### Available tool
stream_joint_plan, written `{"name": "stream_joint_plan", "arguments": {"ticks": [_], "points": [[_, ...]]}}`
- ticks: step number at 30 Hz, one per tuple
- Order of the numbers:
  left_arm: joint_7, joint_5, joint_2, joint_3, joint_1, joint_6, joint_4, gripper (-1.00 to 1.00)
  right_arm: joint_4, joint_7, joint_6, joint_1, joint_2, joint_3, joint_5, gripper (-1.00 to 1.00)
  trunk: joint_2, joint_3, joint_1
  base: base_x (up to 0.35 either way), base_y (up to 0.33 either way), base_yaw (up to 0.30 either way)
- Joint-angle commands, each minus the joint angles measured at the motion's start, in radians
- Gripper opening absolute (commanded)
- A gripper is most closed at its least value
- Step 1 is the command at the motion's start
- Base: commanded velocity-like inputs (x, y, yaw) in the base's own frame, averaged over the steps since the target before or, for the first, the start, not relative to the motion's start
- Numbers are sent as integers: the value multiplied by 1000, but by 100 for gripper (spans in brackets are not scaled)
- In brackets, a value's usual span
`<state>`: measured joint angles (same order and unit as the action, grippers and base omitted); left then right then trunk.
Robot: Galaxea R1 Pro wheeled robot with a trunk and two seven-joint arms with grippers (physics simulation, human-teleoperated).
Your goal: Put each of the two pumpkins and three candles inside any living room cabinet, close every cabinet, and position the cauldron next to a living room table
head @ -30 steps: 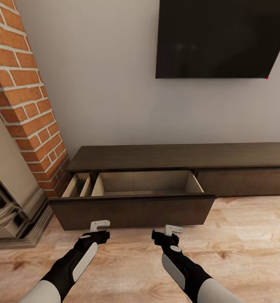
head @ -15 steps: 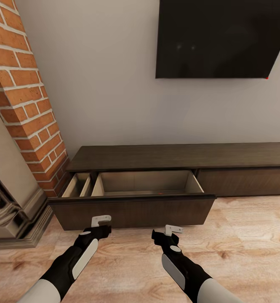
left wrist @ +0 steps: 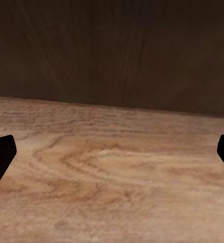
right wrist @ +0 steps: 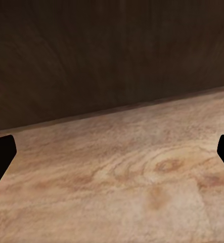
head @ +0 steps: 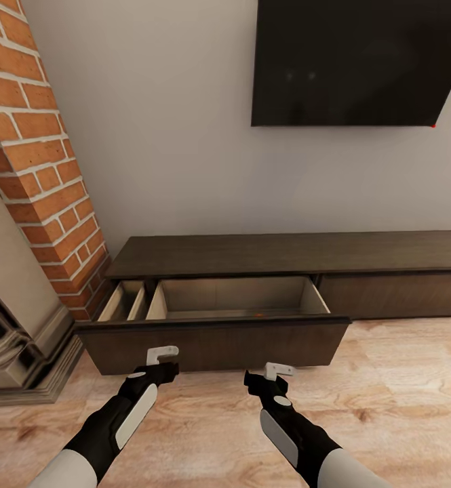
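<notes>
The long low dark brown cabinet [head: 286, 252] stands against the wall, its left drawer pulled out and showing pale beige compartments [head: 239, 295]. A tiny orange speck [head: 258, 315] peeks over the drawer front's top edge; I cannot tell what it is. Both arms reach toward the drawer front [head: 211, 342]. My left gripper [head: 163, 354] and my right gripper [head: 279, 370] hover just short of it, above the floor. In the wrist views the left gripper [left wrist: 112, 157] and the right gripper [right wrist: 112, 157] are open and empty, facing the dark front [left wrist: 112, 50]. Pumpkins, candles, cauldron and table are out of view.
A brick column [head: 42, 169] and a stone fireplace base [head: 8, 339] crowd the left side. A black TV [head: 354, 61] hangs on the wall above the cabinet. Wooden floor [head: 401, 407] stretches to the right, and the cabinet's right drawer front [head: 395, 293] is shut.
The whole view has shifted slightly, so the drawer front sits a little lower and larger. An orange speck now shows at the drawer's edge. Both grippers stay open in about the same place.
</notes>
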<state>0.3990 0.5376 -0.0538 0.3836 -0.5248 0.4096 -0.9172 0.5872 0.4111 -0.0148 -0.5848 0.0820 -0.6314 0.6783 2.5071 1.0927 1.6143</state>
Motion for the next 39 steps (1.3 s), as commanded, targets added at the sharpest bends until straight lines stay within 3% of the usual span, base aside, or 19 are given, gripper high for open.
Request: {"name": "stream_joint_plan", "arguments": {"ticks": [1,15,31,37,39], "points": [[10,10,-1,5,-1,1,-2,100,0,8,-2,-1,-1,-7,9,100,0,1,0,202,71,0],[7,12,-1,7,-1,1,-2,100,-3,8,-3,-1,-1,-7,7,100,0,1,0,49,21,0],[8,10,-2,8,4,-1,-45,100,-4,8,-43,-1,-1,-8,7,100,4,63,7,0,0,0],[6,10,-55,9,68,-2,-188,100,-4,8,-70,-1,-2,-9,8,100,5,78,9,0,0,0],[6,10,-59,9,75,-2,-203,100,-5,8,-75,-1,-1,-10,8,100,5,78,9,0,0,0]]}}
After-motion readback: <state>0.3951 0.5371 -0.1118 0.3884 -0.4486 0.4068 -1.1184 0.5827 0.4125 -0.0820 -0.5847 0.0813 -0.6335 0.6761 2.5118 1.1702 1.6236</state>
